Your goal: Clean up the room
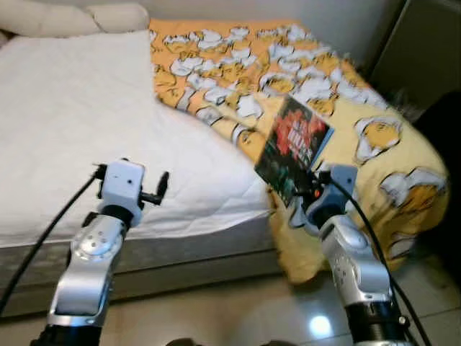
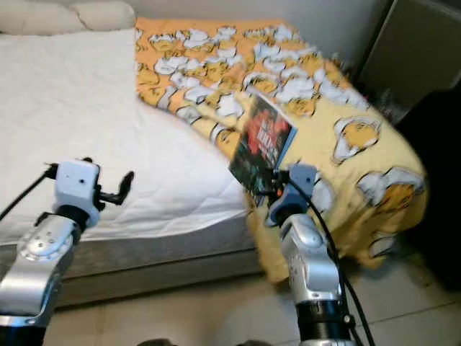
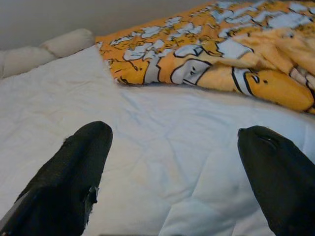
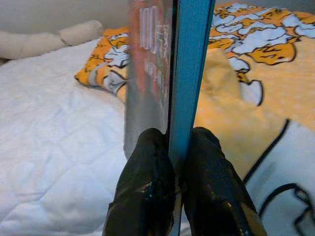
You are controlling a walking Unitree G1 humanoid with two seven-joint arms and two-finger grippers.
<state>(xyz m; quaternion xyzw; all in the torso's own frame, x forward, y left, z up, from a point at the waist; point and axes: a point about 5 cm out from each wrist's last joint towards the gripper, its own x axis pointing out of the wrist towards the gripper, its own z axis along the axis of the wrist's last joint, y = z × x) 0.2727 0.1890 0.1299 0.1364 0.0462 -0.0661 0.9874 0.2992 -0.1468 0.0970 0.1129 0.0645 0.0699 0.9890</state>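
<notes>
1. Two grippers are raised in front of a bed; the right gripper point(image 4: 173, 162) has its two black fingers point(image 4: 147, 167) pressed together on the lower edge of a book point(image 1: 293, 148), one finger on each face.
2. That book stands nearly upright out of the jaws, tilted a little, with a dark cover carrying red print and a blue spine point(image 4: 189, 73) facing the wrist camera.
3. Beyond and below the held book lies a yellow blanket point(image 1: 374, 144) printed with white and orange cartoon figures, bunched over the far side of the bed and hanging off its corner toward the floor.
4. The left gripper point(image 3: 172, 162) hovers with its fingers spread wide apart and nothing between them.
5. Straight ahead of those open jaws is the white quilted mattress cover point(image 3: 162, 128), and further on, the edge of the same yellow blanket.
6. Past the mattress cover, at the head of the bed, sits a cream pillow point(image 1: 108, 16).
7. Under both arms the tiled floor point(image 1: 238, 310) shows pale and glossy.
</notes>
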